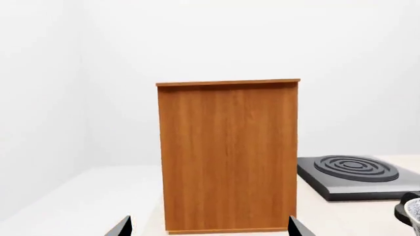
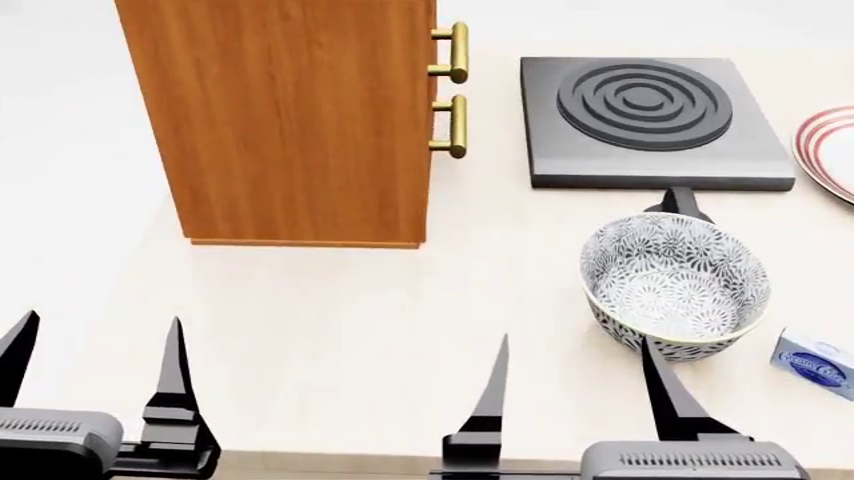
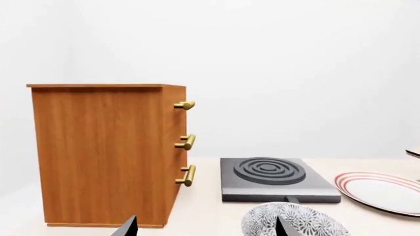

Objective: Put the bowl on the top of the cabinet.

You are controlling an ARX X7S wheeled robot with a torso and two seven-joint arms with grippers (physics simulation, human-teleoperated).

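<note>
Bowl first: your deep round white ceramic bowl with the dense dark grey floral pattern sits upright on the pale cream countertop, mouth facing straight up; being round, it has no long axis to speak of. In the head view it lies to the right of centre, just in front of the dark grey square hotplate with raised concentric rings, whose short black stub reaches the bowl's far rim. Your right gripper hovers at the near edge of the counter with its two black fingers spread wide and nothing between them; its right finger overlaps the bowl's near rim in the head view, though you cannot tell from these pictures whether it touches. Your left gripper is likewise wide open and empty, well apart from the bowl. The tall box-shaped cabinet of orange-brown wood grain stands upright to the left of the hotplate, its brass bar handles facing the hotplate side. A flat white plate with red rings rests right of the hotplate, and a small blue and white box lies just beside the bowl on its right.
</note>
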